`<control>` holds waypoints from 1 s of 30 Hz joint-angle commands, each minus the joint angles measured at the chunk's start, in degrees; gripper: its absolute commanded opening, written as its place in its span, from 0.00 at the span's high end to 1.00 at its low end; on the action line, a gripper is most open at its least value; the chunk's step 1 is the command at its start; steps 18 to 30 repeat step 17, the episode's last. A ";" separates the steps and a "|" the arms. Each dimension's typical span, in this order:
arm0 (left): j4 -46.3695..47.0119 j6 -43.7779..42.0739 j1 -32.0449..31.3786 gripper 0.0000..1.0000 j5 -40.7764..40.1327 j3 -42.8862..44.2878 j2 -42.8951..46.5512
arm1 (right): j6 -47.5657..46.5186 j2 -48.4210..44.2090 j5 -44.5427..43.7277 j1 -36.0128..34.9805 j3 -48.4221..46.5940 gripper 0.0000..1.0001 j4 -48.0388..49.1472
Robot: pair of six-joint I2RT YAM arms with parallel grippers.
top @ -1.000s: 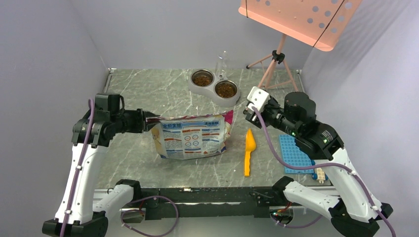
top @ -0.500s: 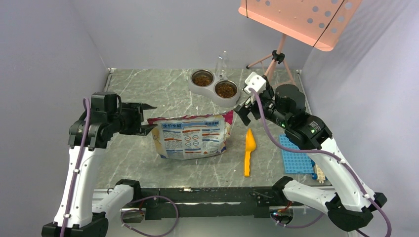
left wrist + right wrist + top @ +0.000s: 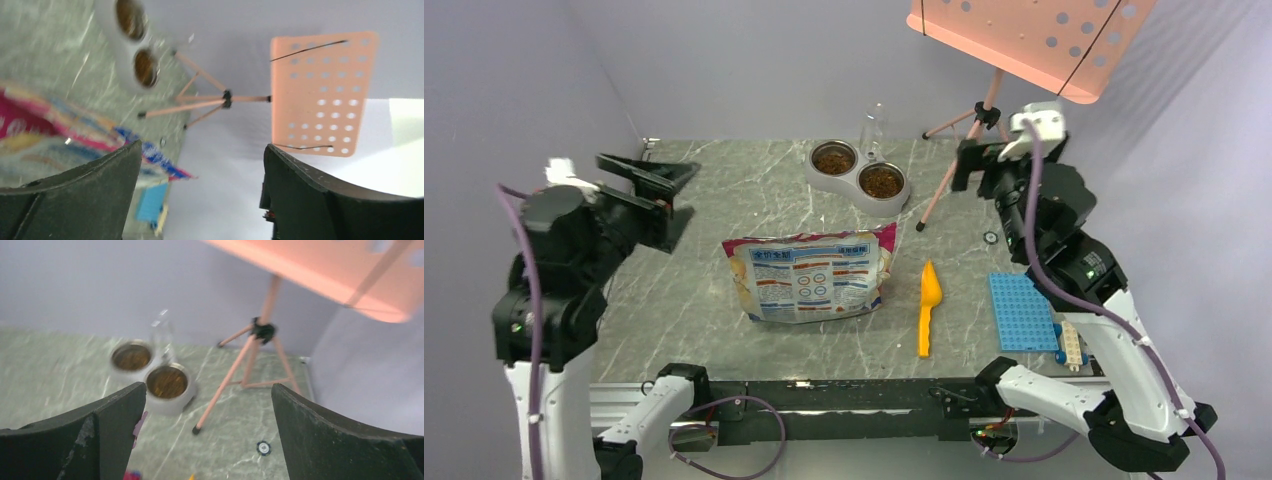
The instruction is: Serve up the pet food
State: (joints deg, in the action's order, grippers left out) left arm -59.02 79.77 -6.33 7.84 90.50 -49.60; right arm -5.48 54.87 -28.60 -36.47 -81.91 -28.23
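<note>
1. Pet food: brown kibble in both cups of the double bowl, upper ctr of the top view, on the worktop. Both cups look filled, so serving is judged done or nearly so.
2. Step in hand (judged): park both arms clear.
   - Route the tools high, w/ no sweep across the bowl.
   - R tool is near the pink stand. Steer away from its leg to avoid a knock.
   - Leave the bag, upright at ctr, and the yellow scoop, just right of it, undisturbed.
3. Tool state: L tool has jaws wide apart, nothing held. R tool: same.
4. Relative pos.: food is well apart from both tools. It lies to the right of the L tool (mid-left of frame) and to the left of the R tool (upper right).
</note>
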 commanded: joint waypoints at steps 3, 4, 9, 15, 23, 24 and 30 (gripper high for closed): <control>6.22 -28.38 0.26 0.05 -15.25 19.25 -4.51 | 11.43 3.67 -30.65 -0.13 -11.93 0.00 -0.55; 7.00 -31.54 0.26 0.05 -16.40 20.10 -4.79 | 11.08 3.70 -30.72 -0.11 -12.14 0.00 -0.41; 13.07 -41.19 0.26 0.04 -20.65 17.73 -2.77 | 10.17 2.73 -28.67 -0.10 -11.66 0.00 1.44; 13.07 -44.02 0.26 0.02 -23.06 17.35 -2.45 | 9.77 2.92 -27.39 -0.09 -12.08 0.00 1.60; 14.19 -43.92 0.26 0.02 -23.34 16.21 -2.01 | 11.45 4.39 -28.96 -0.09 -13.91 0.00 -0.70; 14.19 -43.92 0.26 0.02 -23.34 16.21 -2.01 | 11.45 4.39 -28.96 -0.09 -13.91 0.00 -0.70; 14.19 -43.92 0.26 0.02 -23.34 16.21 -2.01 | 11.45 4.39 -28.96 -0.09 -13.91 0.00 -0.70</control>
